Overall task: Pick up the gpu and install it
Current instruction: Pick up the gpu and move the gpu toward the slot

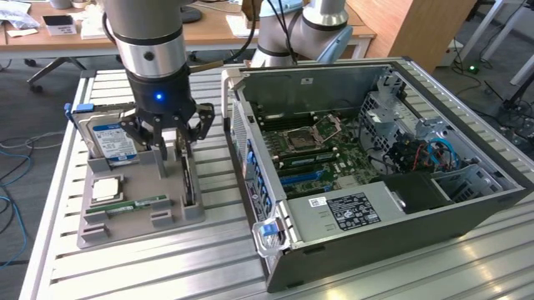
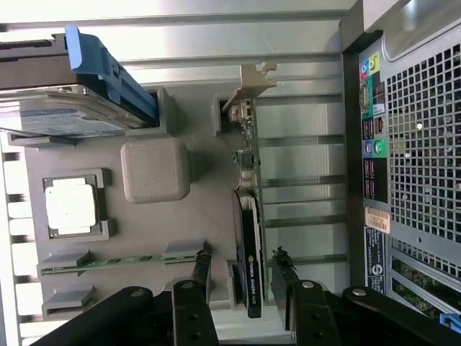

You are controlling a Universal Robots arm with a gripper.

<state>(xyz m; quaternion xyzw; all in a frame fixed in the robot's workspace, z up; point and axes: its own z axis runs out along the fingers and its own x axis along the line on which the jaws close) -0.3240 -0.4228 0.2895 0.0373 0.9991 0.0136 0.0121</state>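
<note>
Your gripper [image 2: 241,256] stands part-way open over the gpu [image 2: 248,216], one finger on either side of the black shroud with a sliver of daylight each way, so nothing is gripped. The gpu sits on edge in a slot of the grey tray [image 2: 209,209], along the tray's edge nearest the computer case [image 2: 425,144], with its silver bracket at the end away from your fingers. A pale logo runs along the shroud's rim, reading NVIDIA Quadro. Across the tray from the gpu you'll see a RAM stick [image 2: 119,263] lying in its clips, a CPU [image 2: 70,205] in a square pocket, and a hard drive [image 2: 57,115] standing upright at the tray's far corner; its blue label [image 1: 110,140] carries print too small to make out. Just beside the tray, the case lies on its side with the panel off, its motherboard exposed. A black-and-white label [image 1: 351,209] sits on the power supply, and a white sticker [image 2: 376,220] on the case's rear by the coloured audio jacks; neither is legible. Tray and case rest on a slatted aluminium table [image 1: 167,269]. Beyond the tray stand wooden desks [image 1: 209,31] with papers, and cables trail over grey carpet.
</note>
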